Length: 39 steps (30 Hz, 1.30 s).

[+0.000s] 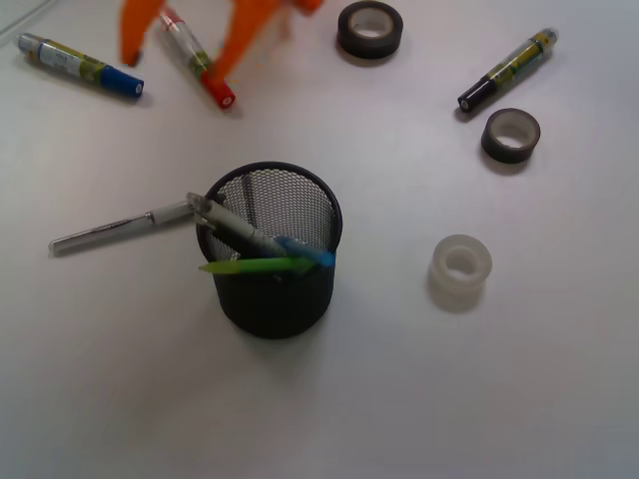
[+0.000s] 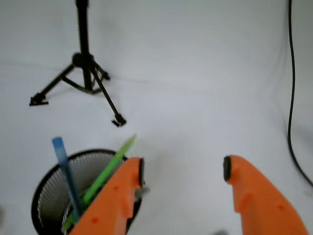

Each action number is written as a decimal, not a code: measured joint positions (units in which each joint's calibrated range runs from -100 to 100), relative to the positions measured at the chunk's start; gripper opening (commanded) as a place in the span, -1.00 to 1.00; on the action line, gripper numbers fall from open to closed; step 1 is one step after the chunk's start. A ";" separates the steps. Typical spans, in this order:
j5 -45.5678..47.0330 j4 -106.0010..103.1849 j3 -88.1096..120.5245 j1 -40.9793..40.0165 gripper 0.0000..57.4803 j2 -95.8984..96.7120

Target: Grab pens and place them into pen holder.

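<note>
Our gripper [image 1: 185,45] hangs spread and empty at the desk's [image 1: 559,399] far edge. The silver-white pen [image 1: 120,228] lies flat toward the front, left of the pen holder [image 1: 275,299], its long axis left to right, tip touching the rim.

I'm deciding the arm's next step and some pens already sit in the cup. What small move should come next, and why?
Probably swing the open, empty hand toward the silver-white pen lying on the table left of the pen holder. The lime green pen and light blue pen already rest in the holder, so this looks like the one pen left on the table besides the markers.
</note>
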 measured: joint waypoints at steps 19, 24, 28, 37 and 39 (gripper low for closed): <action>13.72 5.53 20.58 9.17 -0.31 -0.78; 22.81 22.46 9.79 12.80 -0.31 4.18; 28.38 35.33 -1.80 13.24 -0.31 10.98; 29.60 46.74 -18.15 13.54 -0.32 20.73; 28.82 46.83 -19.86 13.10 -0.32 20.73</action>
